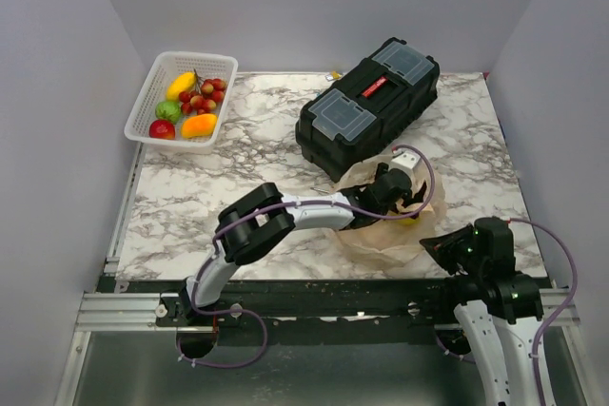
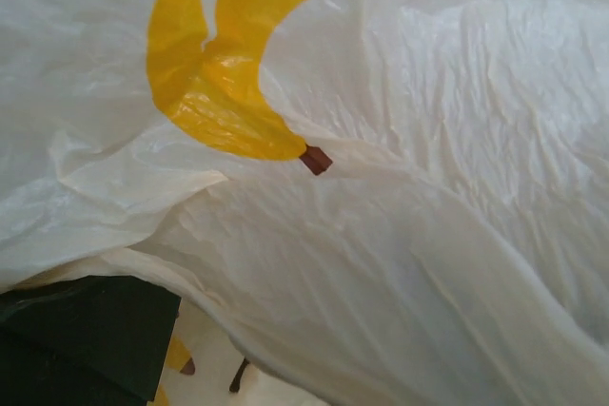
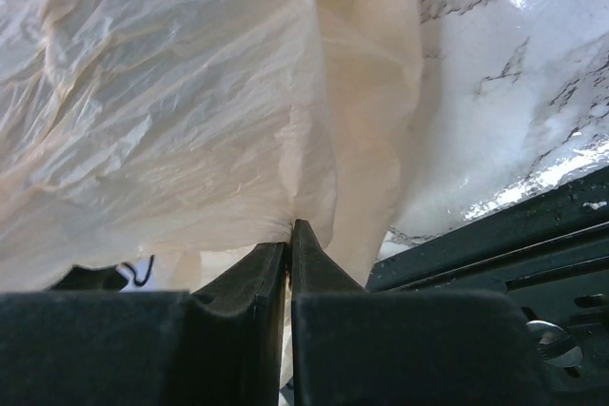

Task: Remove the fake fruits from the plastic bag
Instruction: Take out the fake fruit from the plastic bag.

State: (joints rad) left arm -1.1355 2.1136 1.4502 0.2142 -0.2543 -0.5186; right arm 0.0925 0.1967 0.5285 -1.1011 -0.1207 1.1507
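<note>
Two claws at the plastic bag [image 3: 171, 92]: right claw [image 3: 288, 230] tight on its edge, left claw [image 1: 400, 199] inside, state unclear.

Crumpled pale-orange plastic bag [image 1: 369, 240]; fake fruits [image 1: 193, 102] in basket [image 1: 195, 55]

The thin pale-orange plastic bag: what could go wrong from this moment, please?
1. The right gripper has its jaws shut on only a narrow fold of the thin pale-orange plastic bag. The film might slip out or tear if it is pulled.
2. The left wrist view shows only crinkled film and no fruit, so the left arm, reaching at the bag, might grab film instead.
</note>
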